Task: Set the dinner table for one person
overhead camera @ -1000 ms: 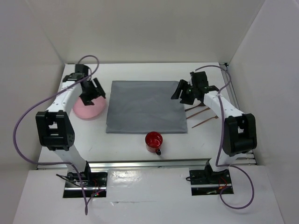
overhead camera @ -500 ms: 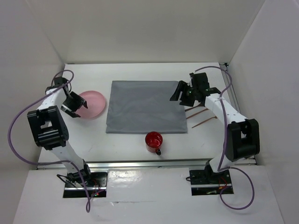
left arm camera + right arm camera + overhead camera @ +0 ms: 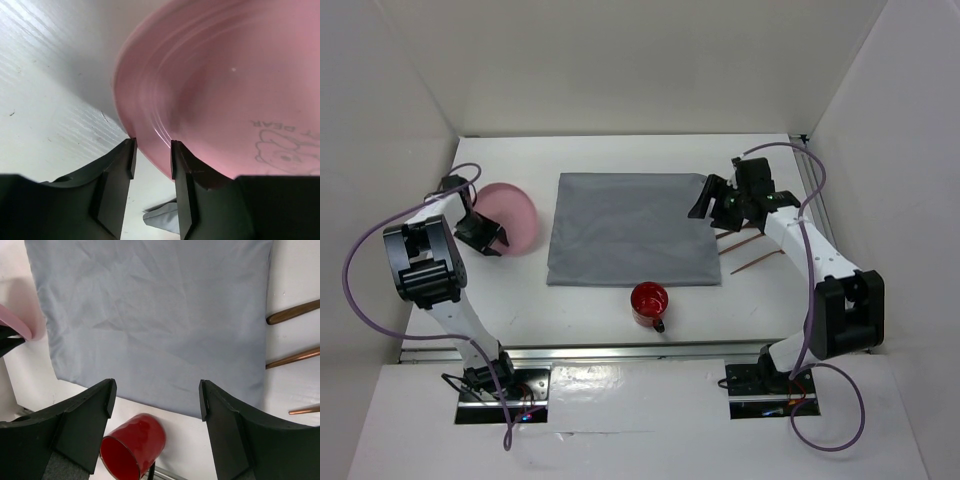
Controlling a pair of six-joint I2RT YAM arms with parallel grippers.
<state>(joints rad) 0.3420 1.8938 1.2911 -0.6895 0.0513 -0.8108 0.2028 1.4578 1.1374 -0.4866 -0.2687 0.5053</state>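
Observation:
A pink plate (image 3: 515,215) is at the left of the white dinner table (image 3: 590,300), tilted up off it. My left gripper (image 3: 485,235) is partly open around its near-left rim. In the left wrist view the plate (image 3: 225,90) fills the top right and its rim sits between my fingertips (image 3: 152,147). A grey cloth (image 3: 630,240) lies in the middle. My right gripper (image 3: 710,200) hovers open and empty over the cloth's right edge. The right wrist view shows the cloth (image 3: 150,315) beyond my open gripper (image 3: 157,390).
A red mug (image 3: 649,300) stands in front of the cloth, also in the right wrist view (image 3: 132,447). Thin brown sticks (image 3: 750,250) lie right of the cloth (image 3: 292,312). A metal rail (image 3: 620,352) runs along the front edge. White walls enclose the table.
My left gripper moved from over the plate to its left side, partly closed around the rim and tilted the plate up. My right arm rose slightly.

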